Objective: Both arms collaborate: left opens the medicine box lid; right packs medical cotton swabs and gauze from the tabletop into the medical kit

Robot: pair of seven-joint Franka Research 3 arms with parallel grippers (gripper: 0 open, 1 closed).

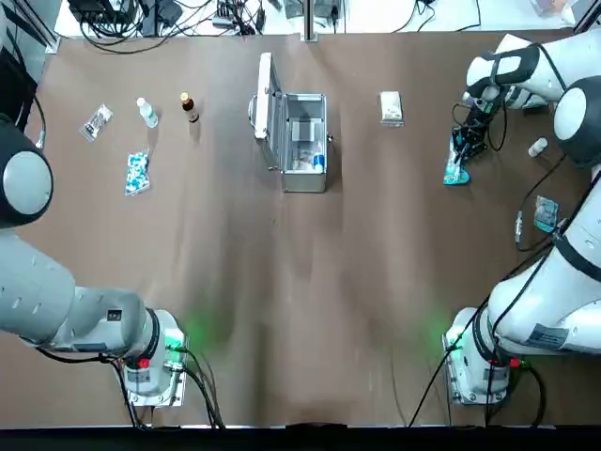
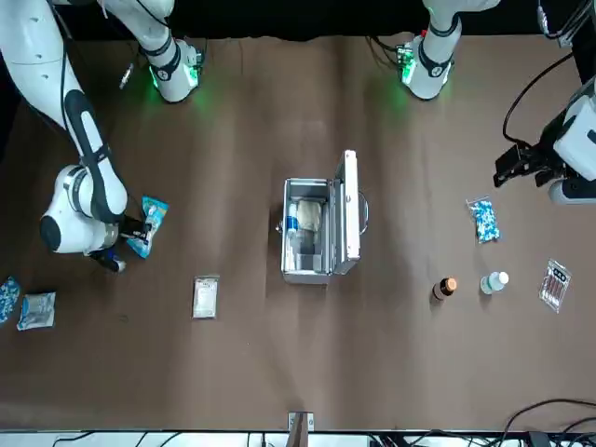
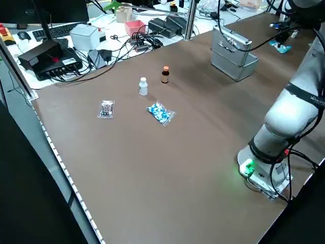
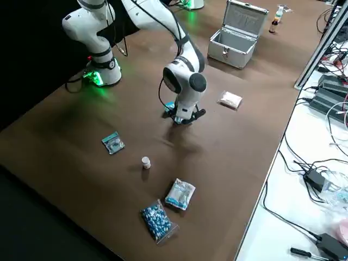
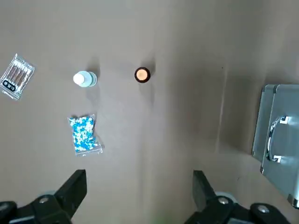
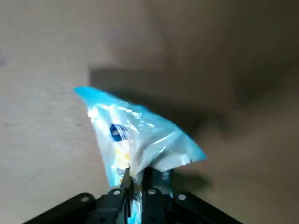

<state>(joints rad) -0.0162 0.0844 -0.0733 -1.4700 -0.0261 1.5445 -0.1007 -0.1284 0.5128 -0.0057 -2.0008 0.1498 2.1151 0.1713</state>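
Crosswise, swab packet point(image 6: 135, 135) in right fingers point(image 6: 125, 183).

Open tabletop btwn right claw point(image 1: 460, 155) & kit point(image 1: 302, 143); only gauze pack point(image 1: 391, 108) between.

Our right arm reaches far out over the table, elbow bent, its wrist pointing down; our black two-finger right gripper point(image 6: 135, 182) sits low at the tabletop with its fingers point(image 6: 125, 179) pinched together on a crinkled blue plastic packet point(image 6: 135, 135). Our left gripper point(image 5: 140, 191) hangs high above the table, fingers point(image 5: 74, 184) spread wide apart, holding nothing.
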